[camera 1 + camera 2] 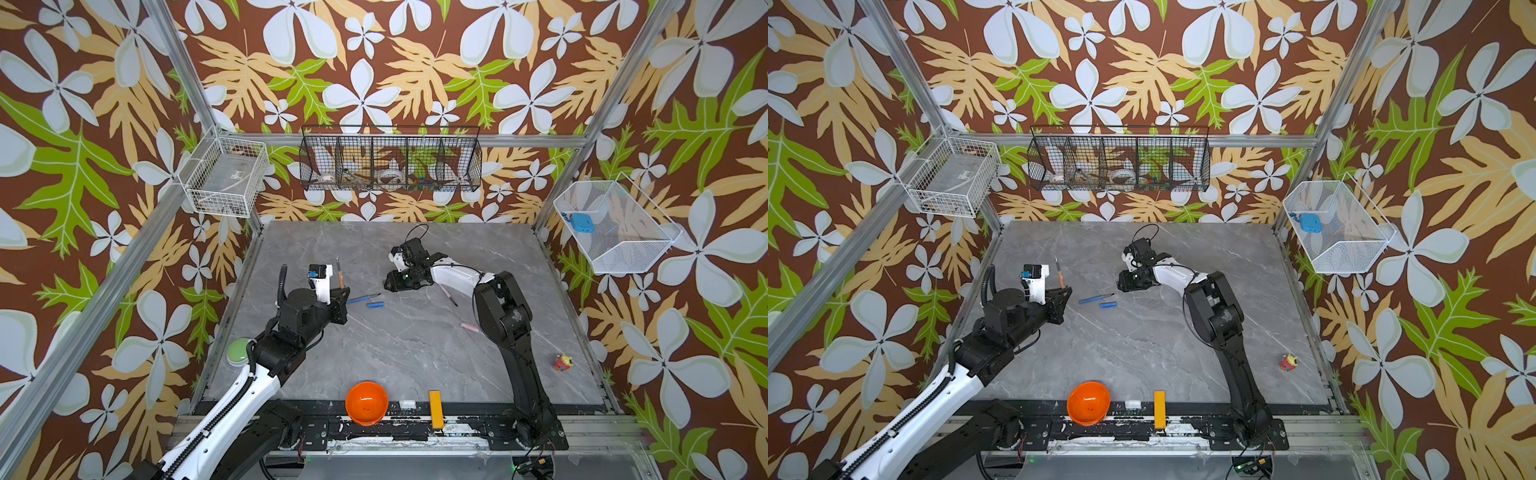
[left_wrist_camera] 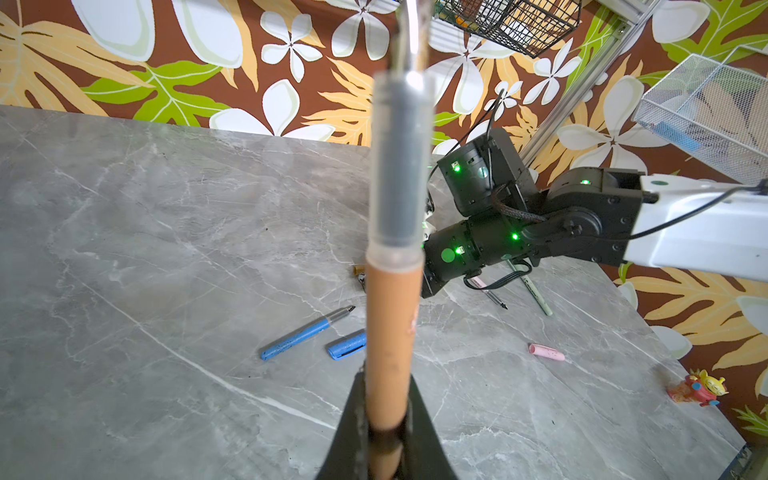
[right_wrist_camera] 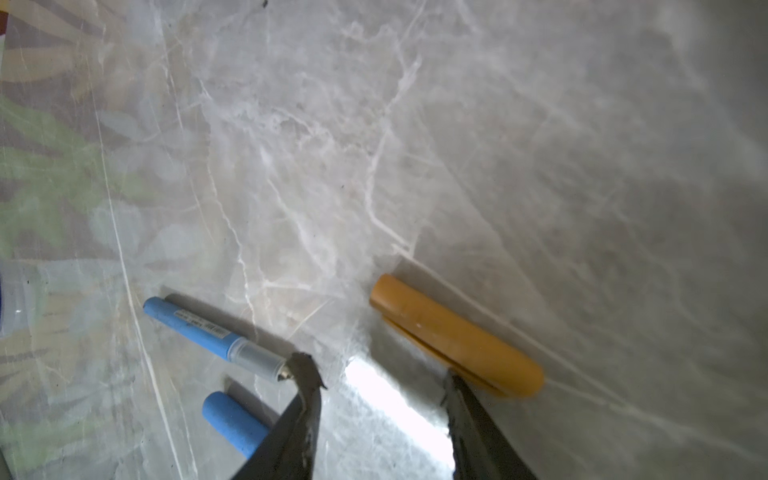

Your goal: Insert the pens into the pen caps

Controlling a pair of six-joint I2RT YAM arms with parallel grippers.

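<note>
My left gripper (image 1: 343, 291) is shut on the lower barrel of the brown pen (image 1: 340, 272), which it holds upright with the tip up; the left wrist view shows that pen (image 2: 390, 316) between the jaws of the left gripper (image 2: 387, 386). My right gripper (image 3: 380, 372) hangs open low over the table, nothing between its fingers. The brown pen cap (image 3: 453, 336) lies just past one fingertip. The blue pen (image 3: 208, 328) and blue cap (image 3: 232, 424) lie past the other fingertip. On the table lie a pink pen (image 1: 449, 294), a pink cap (image 1: 469, 328) and a pale green pen (image 2: 536, 293).
An orange bowl (image 1: 366, 403) and a yellow bar (image 1: 435, 409) sit at the front edge. A red toy figure (image 1: 562, 361) stands at the right, a green button (image 1: 240, 349) at the left. Wire baskets (image 1: 390, 160) hang on the walls.
</note>
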